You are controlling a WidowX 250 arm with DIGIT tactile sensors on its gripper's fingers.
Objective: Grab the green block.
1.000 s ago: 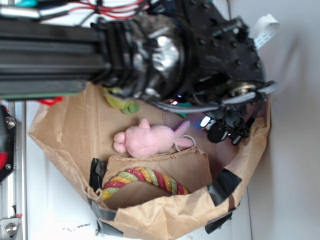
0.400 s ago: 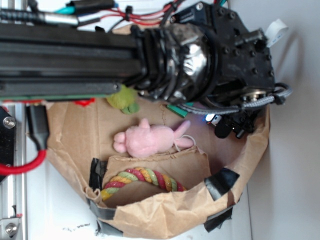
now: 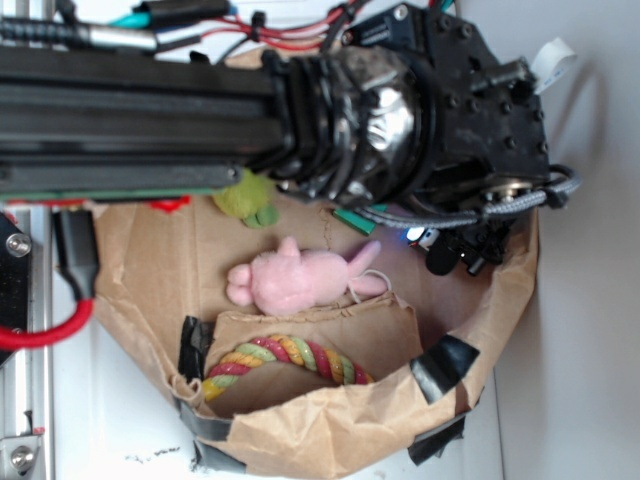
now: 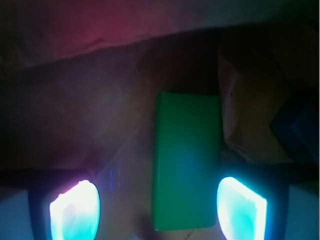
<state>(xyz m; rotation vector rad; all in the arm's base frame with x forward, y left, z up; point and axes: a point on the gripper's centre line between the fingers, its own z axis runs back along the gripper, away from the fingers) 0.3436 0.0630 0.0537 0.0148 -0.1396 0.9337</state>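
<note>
Wrist view: the smooth flat emerald-green rectangular block (image 4: 186, 160) lies on brown paper between the two glowing fingertips (image 4: 75, 210) of the end effector (image 4: 158, 210), nearer the one on the view's right. End effector spread wide, gripping nothing; a gap shows on the left side of the block. A dark blue block corner (image 4: 297, 132) sits at the right edge. Exterior view: the black arm reaches into the crumpled brown paper bag (image 3: 330, 430); the pink plush toy (image 3: 300, 280), the fuzzy yellow-green plush (image 3: 248, 200) and the multicoloured braided rope (image 3: 290, 358) lie inside.
</note>
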